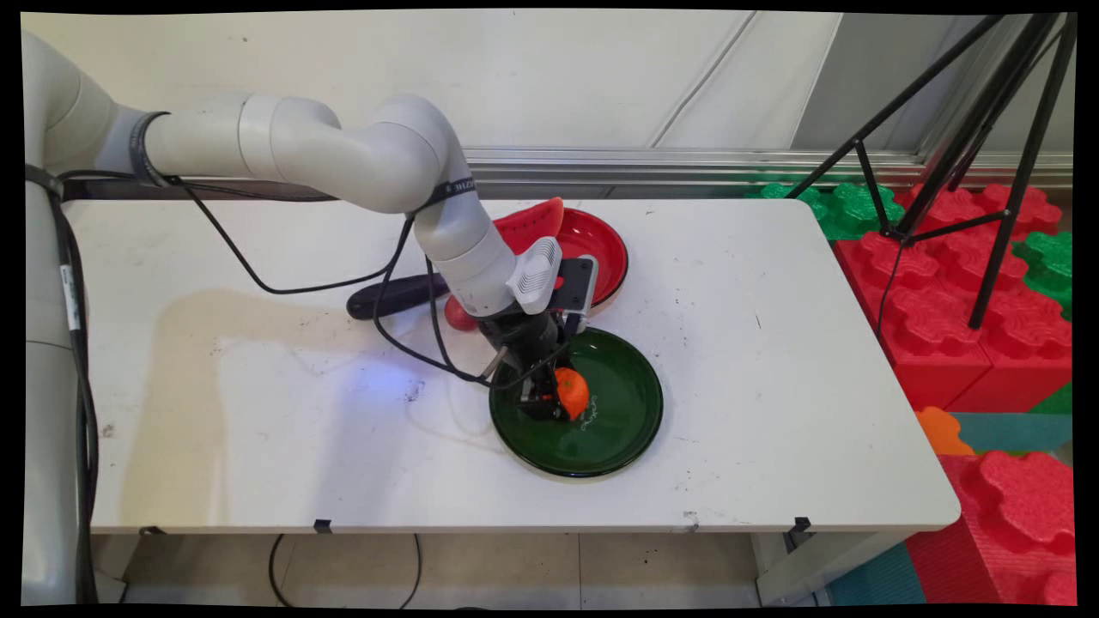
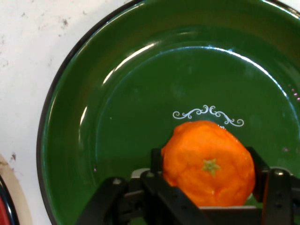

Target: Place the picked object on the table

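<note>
White desk with a dark eggplant at left. At centre, the claw is clenched on an orange inside a green plate. Behind, a red plate carries a watermelon slice.

An orange fruit (green star-shaped stem) on a dark green plate with white scrollwork.

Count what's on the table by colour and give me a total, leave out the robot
Red: 3 – plate, watermelon slice, small red fruit
Green: 1 – plate
Orange: 1 – orange between the gripper fingers
Dark: 1 – eggplant
Total: 6
</note>
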Action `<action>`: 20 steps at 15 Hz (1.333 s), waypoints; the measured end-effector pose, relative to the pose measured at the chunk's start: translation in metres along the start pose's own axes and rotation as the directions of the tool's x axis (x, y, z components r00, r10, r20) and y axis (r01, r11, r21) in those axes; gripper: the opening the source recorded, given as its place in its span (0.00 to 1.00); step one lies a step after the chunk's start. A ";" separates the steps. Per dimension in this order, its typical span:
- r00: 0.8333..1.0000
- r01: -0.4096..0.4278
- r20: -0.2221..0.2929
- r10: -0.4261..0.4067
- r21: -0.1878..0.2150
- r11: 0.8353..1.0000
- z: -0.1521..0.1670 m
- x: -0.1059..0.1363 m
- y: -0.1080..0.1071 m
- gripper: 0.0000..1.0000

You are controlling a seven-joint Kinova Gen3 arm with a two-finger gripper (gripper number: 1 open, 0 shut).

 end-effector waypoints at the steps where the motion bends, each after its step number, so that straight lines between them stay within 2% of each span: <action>1: 1.000 -0.003 0.000 0.003 0.001 1.000 0.000 0.000 0.000 0.00; 12: 1.000 -0.003 -0.021 0.003 0.022 1.000 -0.015 0.003 0.000 0.00; 20: 0.995 0.033 -0.098 -0.026 0.074 0.997 -0.064 0.003 0.007 0.00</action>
